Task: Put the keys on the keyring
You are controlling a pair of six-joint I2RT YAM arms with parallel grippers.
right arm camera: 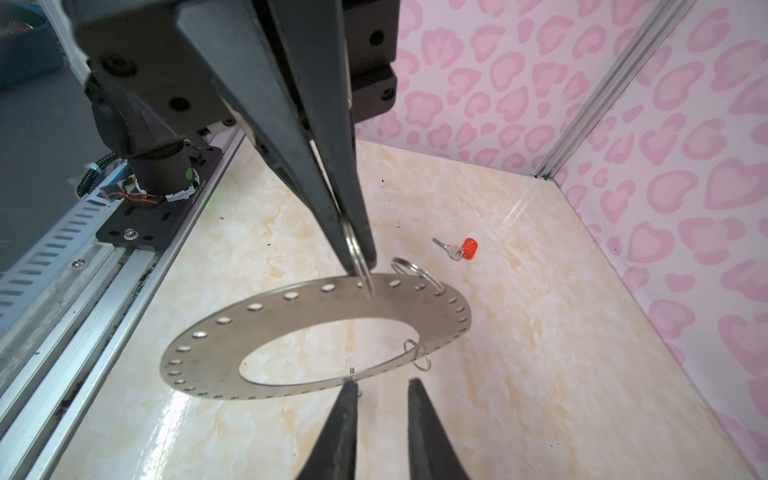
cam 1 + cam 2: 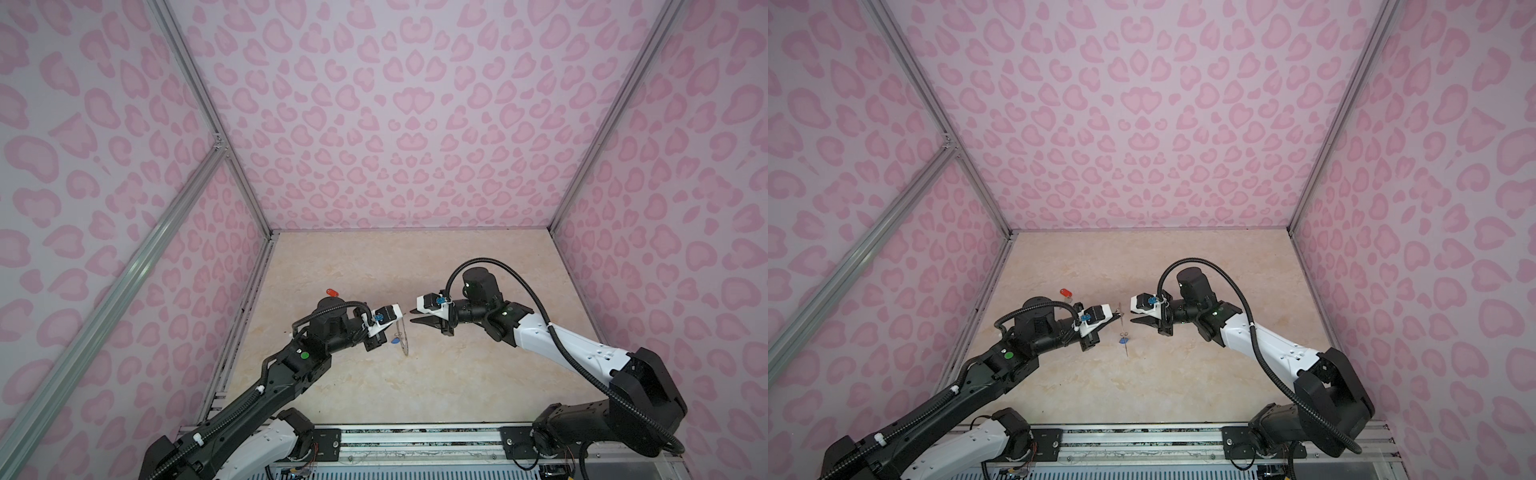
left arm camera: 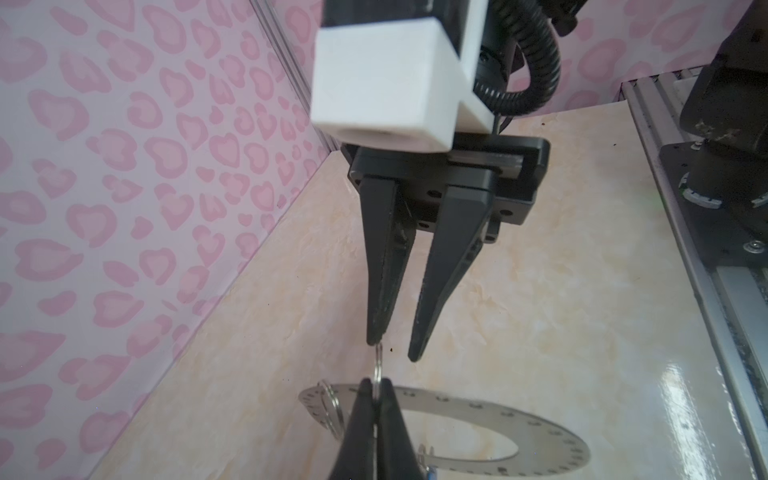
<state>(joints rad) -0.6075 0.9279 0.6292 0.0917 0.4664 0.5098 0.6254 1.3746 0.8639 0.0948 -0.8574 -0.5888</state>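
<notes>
Left claw (image 1: 356, 253) is pinching a wire loop (image 1: 362, 274) on the keyring (image 1: 291, 307), right claw (image 1: 380, 415) hanging part open, empty; keyring is looking light, stiff, slippery, best gripped by loop

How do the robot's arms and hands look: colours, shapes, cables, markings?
The left arm and right arm are black with white shell sections, each with a ribbed black cable hose and a green dot. The left hand and right hand each have two long, black, tapering fingers and a white camera housing with a small blue part.
</notes>
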